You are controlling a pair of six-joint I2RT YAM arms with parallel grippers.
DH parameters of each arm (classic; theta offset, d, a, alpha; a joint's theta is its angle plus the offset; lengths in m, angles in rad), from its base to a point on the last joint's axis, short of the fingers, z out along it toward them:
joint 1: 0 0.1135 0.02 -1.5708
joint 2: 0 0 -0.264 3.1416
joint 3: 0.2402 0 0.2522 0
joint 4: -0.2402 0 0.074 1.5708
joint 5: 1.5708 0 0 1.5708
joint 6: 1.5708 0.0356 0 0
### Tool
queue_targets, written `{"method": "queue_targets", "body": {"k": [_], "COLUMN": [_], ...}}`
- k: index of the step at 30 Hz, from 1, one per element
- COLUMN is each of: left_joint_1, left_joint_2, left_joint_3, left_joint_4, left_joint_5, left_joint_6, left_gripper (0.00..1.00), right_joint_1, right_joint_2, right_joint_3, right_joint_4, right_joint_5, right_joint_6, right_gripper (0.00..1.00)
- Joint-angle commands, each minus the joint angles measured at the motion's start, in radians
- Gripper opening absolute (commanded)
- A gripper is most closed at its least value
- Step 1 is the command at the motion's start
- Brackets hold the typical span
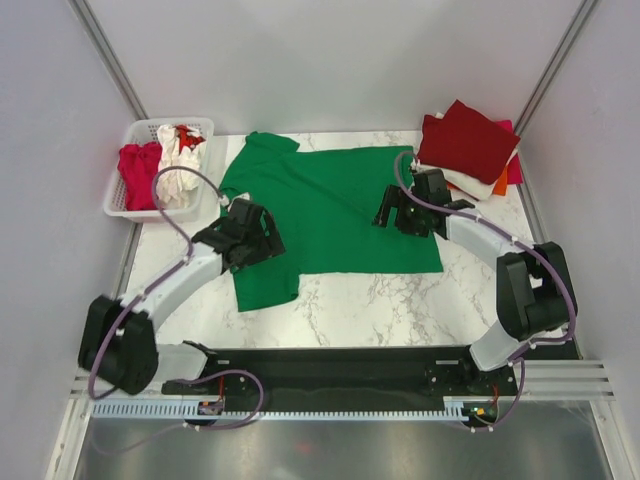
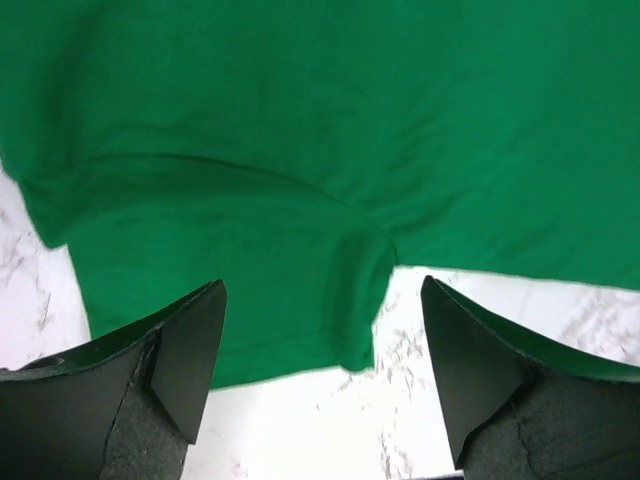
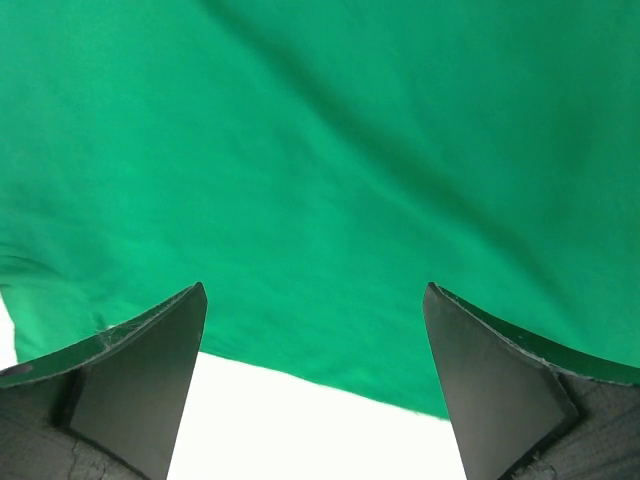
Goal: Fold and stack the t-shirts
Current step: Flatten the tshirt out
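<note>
- Marble-topped table in front of me, plain pale walls all around, everything laid out in reach.
- Biggest thing on it: the green t-shirt, spread flat across the middle. The neck end points toward the left and the hem toward the right. One sleeve reaches out at the far left, the other sticks out toward my side. I'd say it lies opened out like this so it can be folded, and no fold is made yet.
- Far right corner: the folded pile, with a dark red shirt on top. A white shirt, an orange shirt and a magenta shirt peek out beneath. It looks parked clear of the working area as the finished stack.
- Far left corner: the white basket, holding crumpled shirts. There's a pinkish-red one, a white one and a scrap of red, probably waiting their turn.
- My left gripper hangs over the near sleeve and its armpit seam, fingers spread wide, gripping nothing.
- My right gripper hovers over the hem end, cloth edge between the fingers, also wide apart and empty.
</note>
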Motion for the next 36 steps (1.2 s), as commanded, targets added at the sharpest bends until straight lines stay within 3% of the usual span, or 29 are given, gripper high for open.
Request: {"method": "queue_targets", "body": {"k": [1, 4, 8, 21, 25, 33, 34, 35, 36], "left_joint_1": [0.003, 0.003, -0.003, -0.071, -0.08, -0.104, -0.106, -0.13, -0.147], "left_joint_2": [0.134, 0.243, 0.226, -0.189, -0.301, -0.427, -0.442, -0.45, -0.449], "left_joint_3": [0.079, 0.073, -0.061, -0.434, -0.421, -0.226, -0.217, -0.217, -0.217], "left_joint_4": [0.051, 0.053, 0.074, 0.08, 0.08, 0.08, 0.083, -0.392, -0.401], "left_joint_5": [-0.075, -0.066, -0.049, -0.051, -0.051, -0.051, -0.051, -0.064, -0.066], "left_joint_6": [-0.035, -0.059, -0.118, -0.125, -0.125, -0.125, -0.32, -0.345, -0.355], "left_gripper": [0.86, 0.85, 0.84, 0.84, 0.84, 0.84, 0.84, 0.8, 0.79], "right_joint_1": [-0.002, -0.002, 0.0, 0.0, 0.001, 0.024, 0.032, 0.036, 0.041], "right_joint_2": [0.068, 0.11, 0.115, 0.081, 0.044, -0.092, -0.111, -0.129, -0.163], "right_joint_3": [0.067, 0.078, 0.042, -0.043, -0.073, -0.044, -0.039, -0.034, -0.034], "right_joint_4": [-0.02, -0.015, 0.011, 0.02, 0.015, -0.038, -0.043, -0.046, -0.051], "right_joint_5": [-0.019, -0.032, -0.043, -0.008, -0.017, -0.053, -0.048, -0.046, -0.045], "right_joint_6": [-0.035, -0.037, -0.034, -0.027, -0.011, -0.021, -0.017, -0.015, -0.012], "right_gripper": [0.98, 0.98, 0.98, 0.98, 0.98, 0.98, 0.98, 0.98, 0.98]}}
